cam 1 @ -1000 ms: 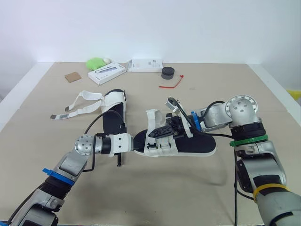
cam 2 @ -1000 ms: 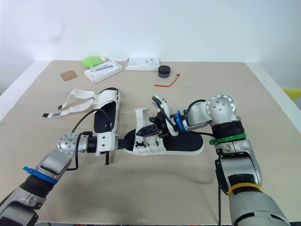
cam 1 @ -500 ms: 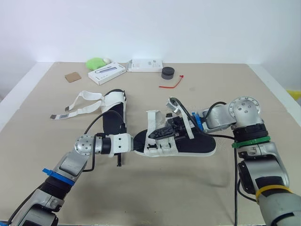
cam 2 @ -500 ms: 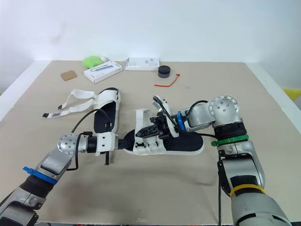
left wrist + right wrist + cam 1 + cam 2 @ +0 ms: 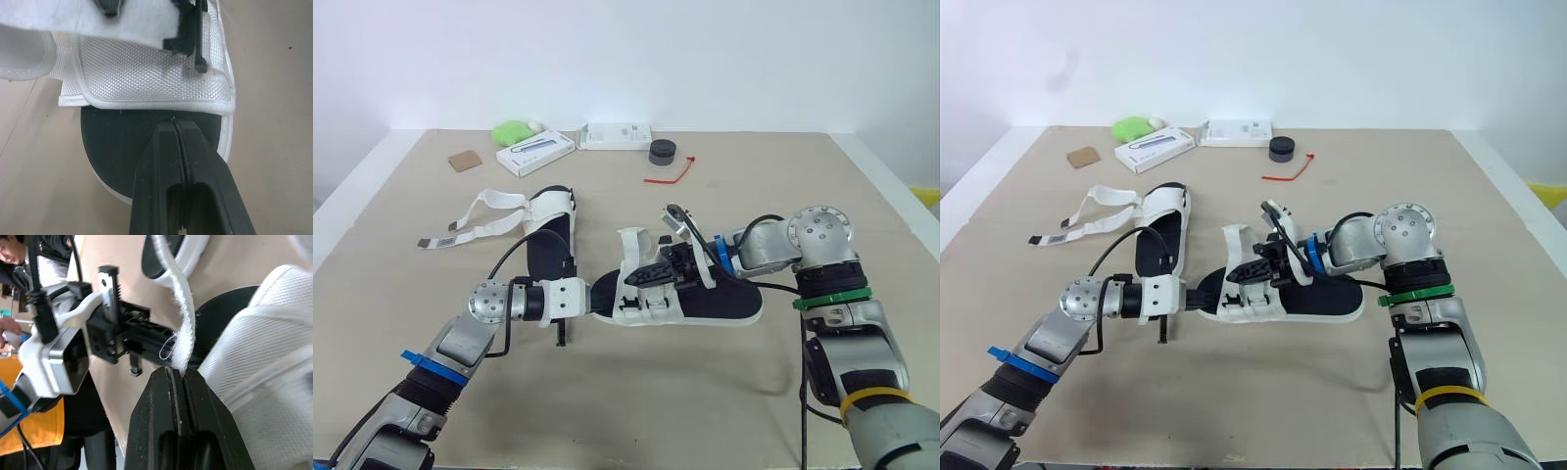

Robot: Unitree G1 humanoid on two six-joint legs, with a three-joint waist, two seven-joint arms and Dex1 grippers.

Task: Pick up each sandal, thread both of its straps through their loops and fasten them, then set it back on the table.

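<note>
The near sandal point(image 5: 724, 304) lies flat at the centre of the surface point(image 5: 636, 411), toe toward the left arm. The left hand point(image 5: 599, 294) is closed, its fingertips point(image 5: 173, 132) lying over the black footbed at the toe, just short of the white mesh band. The right hand point(image 5: 656, 274) sits over the front band and is clamped on a fuzzy white strap point(image 5: 183, 333). The far sandal point(image 5: 551, 245) lies behind the left arm, its straps spread loose on the surface.
</note>
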